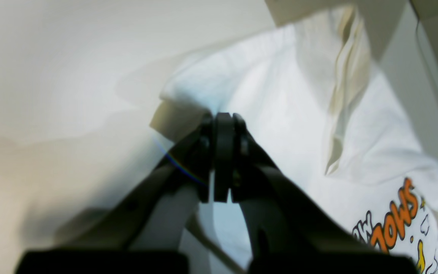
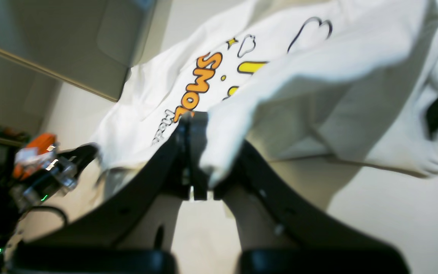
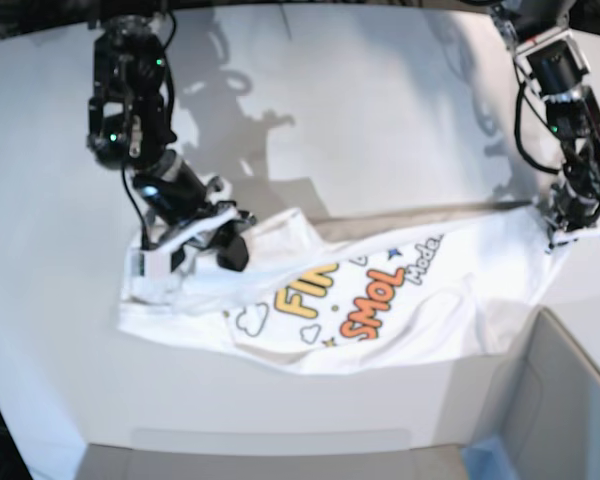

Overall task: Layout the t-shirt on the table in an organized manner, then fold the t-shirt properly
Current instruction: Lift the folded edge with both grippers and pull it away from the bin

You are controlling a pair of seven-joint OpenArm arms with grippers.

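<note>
The t-shirt [image 3: 380, 300] lies rumpled, print up, across the table [image 3: 380, 120] towards its near edge, the left gripper [image 1: 223, 120] closed on a hem corner at the right and the right gripper [image 2: 200, 125] closed on a bunched fold at the left. Both bites look shallow. If the arms draw apart unevenly, cloth may slip free or pull off the near edge.
</note>
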